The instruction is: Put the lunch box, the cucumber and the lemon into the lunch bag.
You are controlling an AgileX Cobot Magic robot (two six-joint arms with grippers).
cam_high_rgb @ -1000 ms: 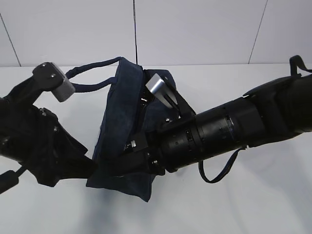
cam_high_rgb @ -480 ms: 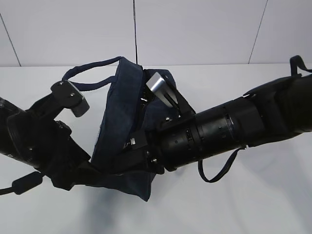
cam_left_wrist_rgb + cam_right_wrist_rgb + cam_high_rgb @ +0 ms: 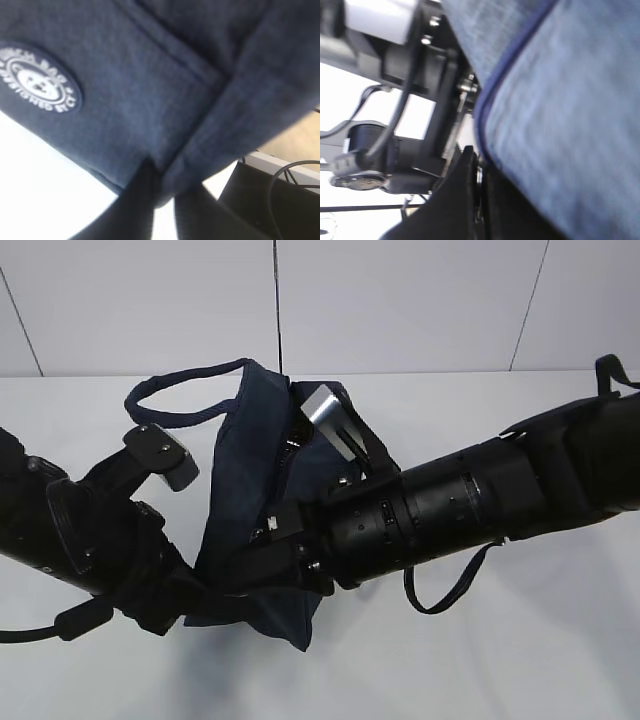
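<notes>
1. The lunch bag (image 3: 165, 100), dark navy fabric, is filling most of the left wrist view, lying very close to the camera.
2. A round white logo (image 3: 39, 86) is showing on its side panel at the upper left.
3. The left hand (image 3: 162, 187) is pinching a lower corner of the bag, its two dark fingers (image 3: 135, 205) closing on the fabric.
4. The white desk (image 3: 40, 190) is showing beneath the bag at the lower left.

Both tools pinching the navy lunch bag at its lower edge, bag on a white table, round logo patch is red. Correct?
Not quite: the logo patch is white, not red, as the left wrist view shows. The rest stands: the left tool and right tool both pinch the navy lunch bag at its lower edge, on the white table.
</notes>
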